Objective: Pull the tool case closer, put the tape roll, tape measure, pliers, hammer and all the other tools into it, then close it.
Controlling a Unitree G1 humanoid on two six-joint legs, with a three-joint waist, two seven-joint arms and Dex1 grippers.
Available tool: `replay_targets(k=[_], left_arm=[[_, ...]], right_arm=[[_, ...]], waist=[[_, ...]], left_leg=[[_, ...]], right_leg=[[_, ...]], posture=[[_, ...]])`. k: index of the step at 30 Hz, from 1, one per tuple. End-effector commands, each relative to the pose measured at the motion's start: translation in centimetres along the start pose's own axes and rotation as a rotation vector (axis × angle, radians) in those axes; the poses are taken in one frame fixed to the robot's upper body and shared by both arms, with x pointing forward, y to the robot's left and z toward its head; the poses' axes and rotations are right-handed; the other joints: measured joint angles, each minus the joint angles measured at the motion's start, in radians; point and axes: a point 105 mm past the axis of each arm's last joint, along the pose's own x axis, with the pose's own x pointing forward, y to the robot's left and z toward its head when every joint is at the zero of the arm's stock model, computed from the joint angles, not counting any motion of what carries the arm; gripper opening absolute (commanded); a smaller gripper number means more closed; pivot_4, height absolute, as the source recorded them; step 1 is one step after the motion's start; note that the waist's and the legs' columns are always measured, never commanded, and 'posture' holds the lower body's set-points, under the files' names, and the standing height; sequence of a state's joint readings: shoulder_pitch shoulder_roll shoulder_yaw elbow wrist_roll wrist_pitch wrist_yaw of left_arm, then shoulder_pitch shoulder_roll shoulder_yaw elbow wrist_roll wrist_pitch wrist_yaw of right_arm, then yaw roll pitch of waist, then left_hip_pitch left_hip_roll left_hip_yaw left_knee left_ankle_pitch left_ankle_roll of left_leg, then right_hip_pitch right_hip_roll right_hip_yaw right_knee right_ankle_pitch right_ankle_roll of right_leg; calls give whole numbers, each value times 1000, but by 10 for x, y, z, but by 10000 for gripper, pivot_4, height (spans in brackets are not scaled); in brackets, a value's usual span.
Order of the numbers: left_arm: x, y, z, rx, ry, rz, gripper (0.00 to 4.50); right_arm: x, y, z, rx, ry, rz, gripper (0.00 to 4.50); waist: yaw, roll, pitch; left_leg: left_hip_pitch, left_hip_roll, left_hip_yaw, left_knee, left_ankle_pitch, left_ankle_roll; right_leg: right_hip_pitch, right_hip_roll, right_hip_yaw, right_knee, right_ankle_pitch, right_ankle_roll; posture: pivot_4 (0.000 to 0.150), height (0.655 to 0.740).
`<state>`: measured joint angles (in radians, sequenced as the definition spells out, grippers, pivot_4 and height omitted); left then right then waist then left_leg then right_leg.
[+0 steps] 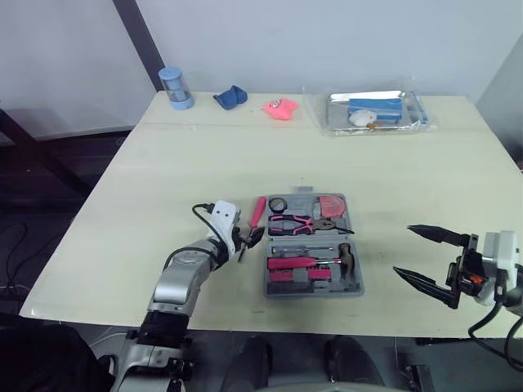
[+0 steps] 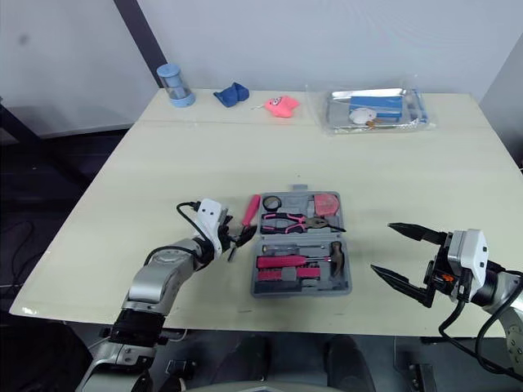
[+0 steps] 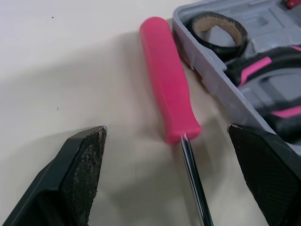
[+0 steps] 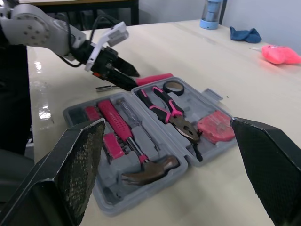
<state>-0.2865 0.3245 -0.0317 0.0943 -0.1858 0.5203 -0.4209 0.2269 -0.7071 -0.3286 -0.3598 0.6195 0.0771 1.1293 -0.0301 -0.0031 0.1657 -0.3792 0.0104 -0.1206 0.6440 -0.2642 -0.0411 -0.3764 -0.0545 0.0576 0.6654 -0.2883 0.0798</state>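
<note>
The tool case is seen open on the table, near the front edge, and the tape roll, the pliers, the pink tape measure and the hammer are already laid in its moulded places. One pink-handled screwdriver is left outside, lying on the table just beside the left wall of the case. The left gripper is held low over it with its fingers wide apart, one on each side, about where the handle meets the metal shaft. The right gripper is held apart from the case on its right side, also with fingers spread and nothing between them. Some risks can be judged from here. The finger on the case side is very near to the grey wall, so it may be caught on the rim when the fingers are closed, and the case may be pushed or tilted. If the thin shaft is taken instead of the handle, the screwdriver may slip or turn. If it is not pressed well into its place, the closing of the lid may be blocked.
</note>
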Motion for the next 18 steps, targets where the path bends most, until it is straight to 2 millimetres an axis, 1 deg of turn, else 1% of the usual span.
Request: replay_targets(k=[1,2,3,8,9,13,18], left_arm=[[5,-3,4,14,-12,-5,35841],[6,-3,4,14,-12,-5,32410],[7,-3,4,15,-9,-5,26467],[7,-2,0,16,7,2,5421],[5,-1,-1,17,10,7,4424],[-8,9,-4,16,7,50,4423],[-46,24,-10,-9,7,158,4423]], right_arm=[[3,2,11,-36,-20,25,45000],[3,2,11,-37,-19,26,45000],[3,2,12,-38,-18,26,45000],[3,1,12,-44,-16,28,45000],[3,1,12,-44,-15,30,45000],[5,3,12,-42,-19,56,45000],[10,6,10,-40,-19,132,45000]], waist=[[0,0,0],[0,0,0],[0,0,0],[0,0,0],[0,0,0],[-7,0,0],[-14,0,0]], left_leg=[[0,0,0,0,0,0],[0,0,0,1,0,0],[0,0,0,1,0,0],[0,0,0,1,0,0],[0,0,0,1,0,0],[0,0,0,1,0,0],[0,0,0,1,0,0]], right_leg=[[0,0,0,0,0,0],[0,0,0,0,0,0],[0,0,0,0,0,0],[0,0,0,0,0,0],[0,0,0,0,0,0],[0,0,0,0,0,0],[0,0,1,1,0,0]], posture=[[1500,7400],[1500,7400],[1500,7400],[1500,7400],[1500,7400],[1500,7400],[1500,7400]])
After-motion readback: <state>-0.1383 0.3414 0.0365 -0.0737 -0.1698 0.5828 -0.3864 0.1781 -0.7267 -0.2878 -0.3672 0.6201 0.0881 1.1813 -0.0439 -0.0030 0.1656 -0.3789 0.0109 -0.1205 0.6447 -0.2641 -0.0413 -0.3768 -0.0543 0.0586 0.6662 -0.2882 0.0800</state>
